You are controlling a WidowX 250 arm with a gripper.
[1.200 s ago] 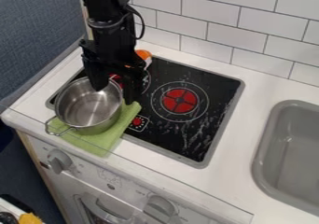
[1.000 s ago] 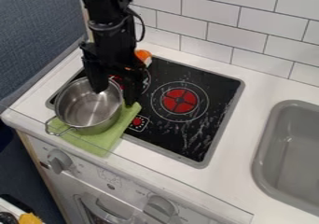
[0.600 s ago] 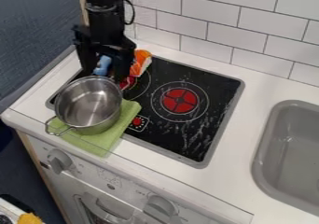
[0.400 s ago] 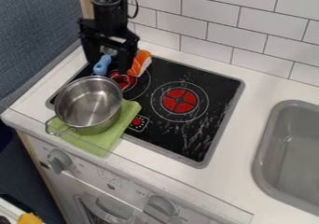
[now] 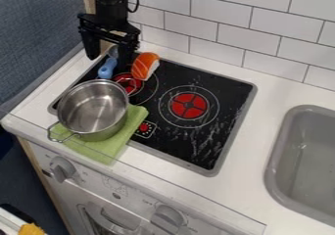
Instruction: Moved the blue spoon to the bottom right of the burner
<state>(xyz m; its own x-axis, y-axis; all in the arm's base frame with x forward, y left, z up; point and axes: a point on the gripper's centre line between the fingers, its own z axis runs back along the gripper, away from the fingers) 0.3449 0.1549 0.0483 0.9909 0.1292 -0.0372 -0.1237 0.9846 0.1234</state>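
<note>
The gripper (image 5: 108, 61) is at the upper left, over the back left of the stovetop, with its fingers wide apart. The blue spoon (image 5: 107, 69) lies between and below them, its blue handle toward the pot and its greyish head partly hidden by the gripper. Just right of the spoon is the red left burner (image 5: 133, 84), partly covered by the steel pot. The other red burner (image 5: 188, 105) is near the middle of the black stovetop.
The steel pot (image 5: 93, 107) stands at the front left, partly on a green cloth (image 5: 134, 123). An orange and white sushi toy (image 5: 145, 66) lies right of the gripper. A grey sink (image 5: 307, 155) is at the right, and a tiled wall (image 5: 249, 33) runs behind.
From over the pot's rear edge, the gripper has moved toward the back of the counter. The spoon and sushi toy have come into view from behind it; the pot has stayed put.
</note>
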